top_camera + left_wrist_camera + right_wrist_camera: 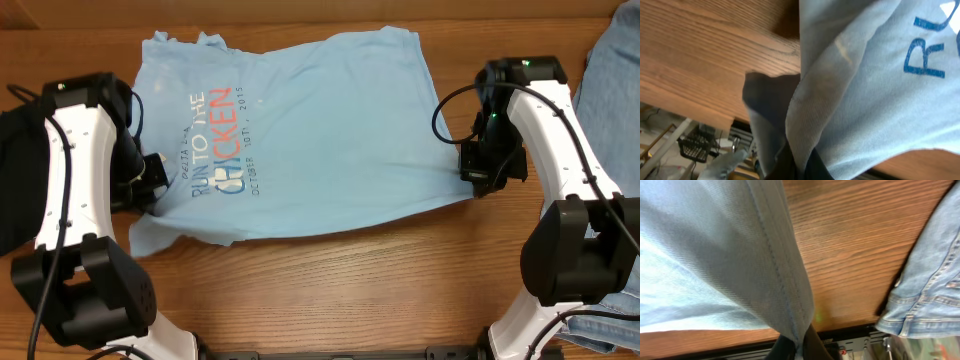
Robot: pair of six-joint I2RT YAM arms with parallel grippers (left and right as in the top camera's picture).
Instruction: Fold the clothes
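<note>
The light sky-blue T-shirt (300,130) with coral-red, white and dark blue lettering lies spread across the wooden table, its print facing up. My left gripper (155,175) is shut on the shirt's left edge near the collar end; in the left wrist view the cloth (855,90) hangs from the pinching fingers (799,167). My right gripper (478,175) is shut on the shirt's right hem; in the right wrist view the stitched hem (775,255) runs down into the closed fingers (799,350). The shirt is stretched between both grippers.
Faded blue denim jeans (610,90) lie at the right side of the table and also show in the right wrist view (930,290). A black folded garment pile (20,170) sits at the left edge. The table's front edge is well below the shirt.
</note>
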